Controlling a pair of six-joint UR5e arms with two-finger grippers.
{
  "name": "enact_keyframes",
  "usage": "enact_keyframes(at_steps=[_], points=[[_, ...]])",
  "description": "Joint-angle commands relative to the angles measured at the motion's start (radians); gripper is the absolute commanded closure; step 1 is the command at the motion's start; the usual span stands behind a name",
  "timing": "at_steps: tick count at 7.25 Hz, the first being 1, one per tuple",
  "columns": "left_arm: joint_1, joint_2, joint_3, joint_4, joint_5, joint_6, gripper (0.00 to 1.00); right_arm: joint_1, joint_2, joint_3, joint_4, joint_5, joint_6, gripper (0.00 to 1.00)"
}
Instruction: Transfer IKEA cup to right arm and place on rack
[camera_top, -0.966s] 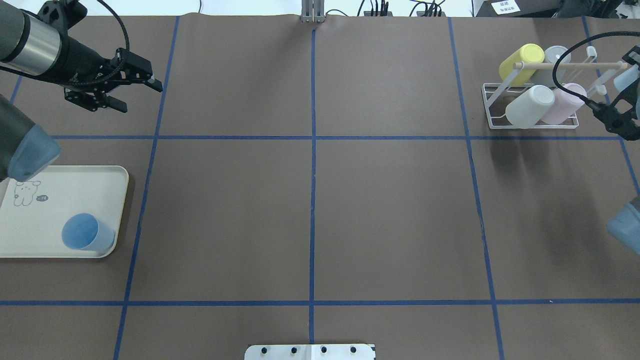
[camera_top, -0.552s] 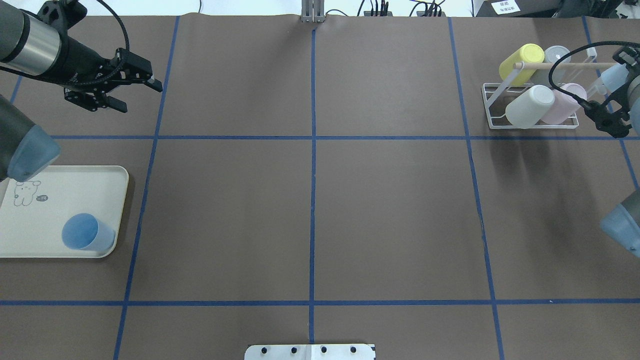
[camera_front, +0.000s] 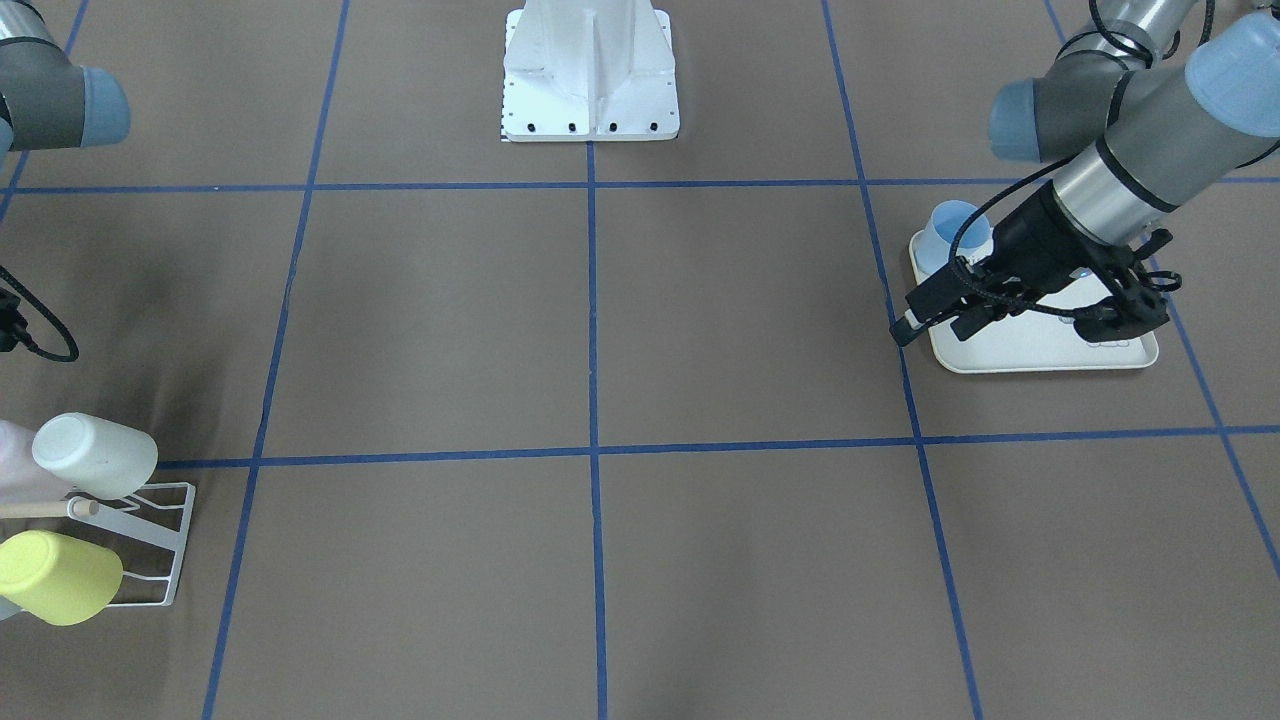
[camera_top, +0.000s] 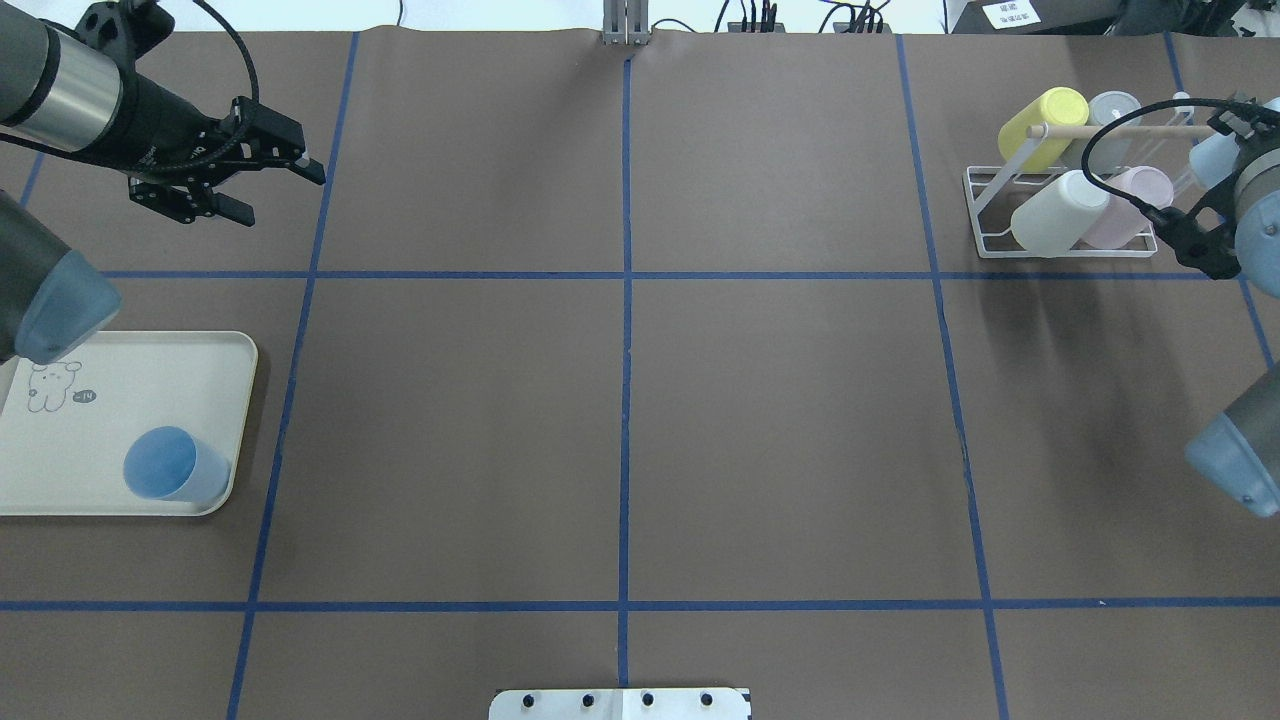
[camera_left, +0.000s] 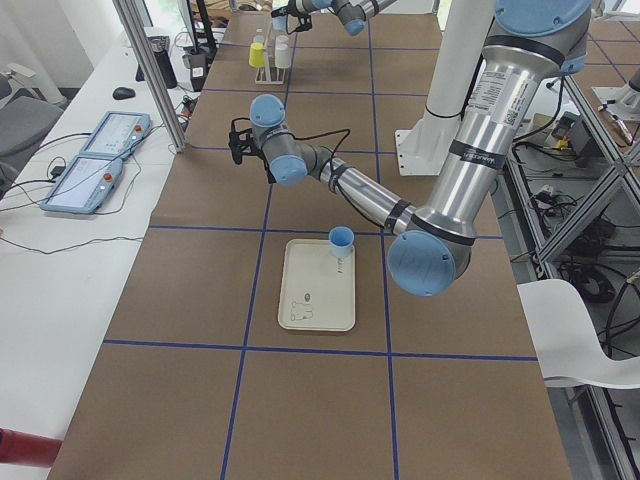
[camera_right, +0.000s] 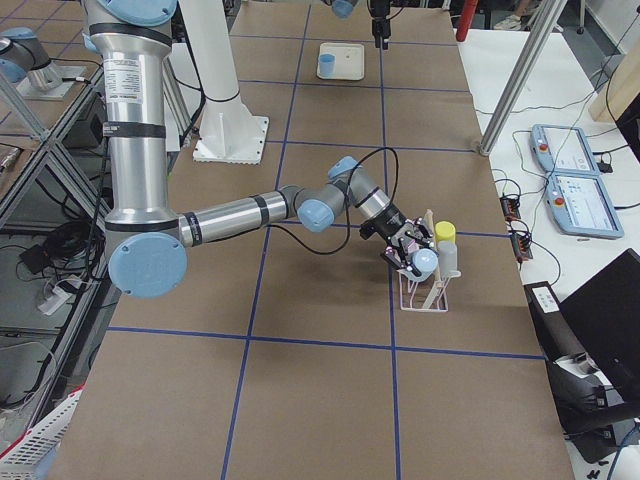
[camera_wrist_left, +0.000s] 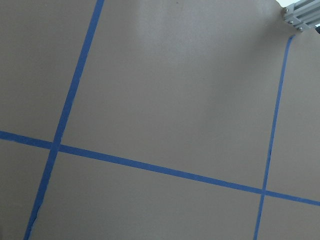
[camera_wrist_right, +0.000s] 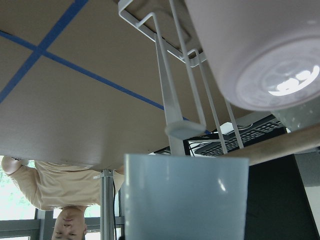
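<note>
Your right claw (camera_right: 415, 250) is at the rack (camera_top: 1000, 180) in the far right corner of the bench (camera_top: 780, 430). It is closed on the pale-blue cup (camera_wrist_right: 185, 195) and holds it off the bench at the rack's right end. In the right wrist view the rounded tip of a bare prong (camera_wrist_right: 184, 131) sits just beyond the cup's rim; you cannot tell whether they touch.

The rack is crowded. A pink cup (camera_wrist_right: 260, 50) hangs close beside that prong, with a white cup (camera_top: 1058, 212) next to it. A yellow cup (camera_top: 1043, 128) and a grey cup (camera_top: 1110, 110) fill the row behind. The wooden dowel (camera_top: 1130, 130) runs across above them.

Your left claw (camera_top: 282, 196) hangs near the far left corner, its fingers spread wide with nothing between them. At the left edge lies a cream tray (camera_top: 120, 370) carrying a darker blue cup (camera_top: 175, 463), upright in the tray's near corner. A person in a cream top (camera_wrist_right: 45, 180) shows past the bench's edge.
</note>
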Motion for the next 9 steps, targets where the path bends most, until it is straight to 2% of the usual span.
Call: enact_keyframes(at_steps=[1,3,5,6,7,8,9], points=[[0.0,0.0,0.0,0.0,0.0,0.0,0.0,-0.008,0.002,-0.022,0.0,-0.001,0.0,0.55],[0.0,0.0,0.001,0.0,0.0,0.0,0.0,-0.018,0.002,-0.026,0.0,-0.002,0.0,0.53],[0.0,-0.002,0.002,0.0,0.0,0.0,0.0,-0.024,0.004,-0.033,0.0,-0.004,-0.013,0.45],[0.002,-0.002,0.002,0.0,0.0,0.0,0.0,-0.024,0.005,-0.033,-0.001,-0.004,-0.015,0.38],[0.001,-0.002,0.002,0.0,0.0,0.0,0.0,-0.024,0.005,-0.033,0.0,-0.002,-0.013,0.14],[0.0,-0.002,0.002,0.0,0.0,0.0,0.0,-0.024,0.007,-0.031,0.0,-0.002,-0.009,0.01],[0.0,-0.002,0.002,0.0,0.0,0.0,0.0,-0.024,0.008,-0.025,0.0,-0.002,-0.004,0.01]])
